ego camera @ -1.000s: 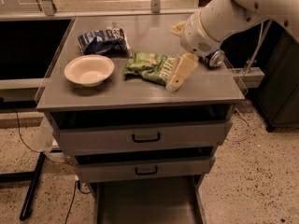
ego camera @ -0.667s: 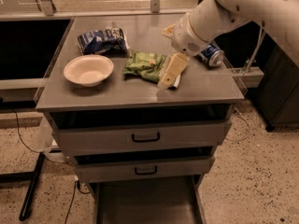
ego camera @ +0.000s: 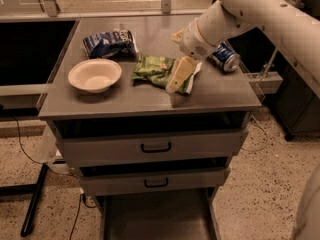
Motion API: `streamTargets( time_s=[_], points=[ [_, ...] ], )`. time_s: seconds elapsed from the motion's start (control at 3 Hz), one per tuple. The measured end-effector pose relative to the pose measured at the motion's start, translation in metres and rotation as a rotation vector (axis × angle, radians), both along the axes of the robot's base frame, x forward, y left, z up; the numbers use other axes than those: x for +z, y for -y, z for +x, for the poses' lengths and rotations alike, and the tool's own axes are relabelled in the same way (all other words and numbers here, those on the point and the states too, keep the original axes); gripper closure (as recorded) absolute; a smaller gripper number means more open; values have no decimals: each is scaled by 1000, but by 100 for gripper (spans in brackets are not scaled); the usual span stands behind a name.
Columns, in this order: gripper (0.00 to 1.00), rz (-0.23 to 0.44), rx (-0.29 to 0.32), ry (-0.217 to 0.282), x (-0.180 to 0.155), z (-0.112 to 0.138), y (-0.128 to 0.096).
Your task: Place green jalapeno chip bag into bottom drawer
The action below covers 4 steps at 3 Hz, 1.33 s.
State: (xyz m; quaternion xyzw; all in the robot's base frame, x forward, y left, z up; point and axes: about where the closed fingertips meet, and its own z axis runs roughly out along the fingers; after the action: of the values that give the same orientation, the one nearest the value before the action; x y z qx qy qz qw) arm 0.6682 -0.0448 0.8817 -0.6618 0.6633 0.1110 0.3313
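Over the last second the hand (ego camera: pixel 173 64) slid from the right of centre toward the middle of the frame, and it now hung low over the right end of the green jalapeno chip bag (ego camera: pixel 154 70). Its 2 fingers looked spread, one pale finger (ego camera: pixel 178 75) lying across the bag's white edge and the other showing behind the wrist, with nothing pinched between them. The bag itself had not shifted: it lay flat on the bench (ego camera: pixel 125 100) at the centre, just right of the white bowl (ego camera: pixel 95 75) and below the blue-and-white snack bag (ego camera: pixel 107 41). A blue can (ego camera: pixel 225 58) lay on its side at the bench's right edge, behind the arm.

At the bottom of the frame the bottom drawer (ego camera: pixel 155 221) stood pulled out, its grey floor bare, while the 2 shallower drawers above it were shut. That suggested the approach was nearly over: the grasp probably came next, and the lift and the carry down to the drawer were still to do
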Motion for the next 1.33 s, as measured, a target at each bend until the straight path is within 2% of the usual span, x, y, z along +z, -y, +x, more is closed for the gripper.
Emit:
streamTargets(
  time_s=[0.33,0.67,1.0,1.33],
  points=[
    [0,17,-12,-60,-30,23,-2],
    [0,17,-12,-61,-30,23,-2],
    [18,17,-12,-61,-30,23,-2],
    [42,17,-12,-61,-31,23,-2]
  ],
)
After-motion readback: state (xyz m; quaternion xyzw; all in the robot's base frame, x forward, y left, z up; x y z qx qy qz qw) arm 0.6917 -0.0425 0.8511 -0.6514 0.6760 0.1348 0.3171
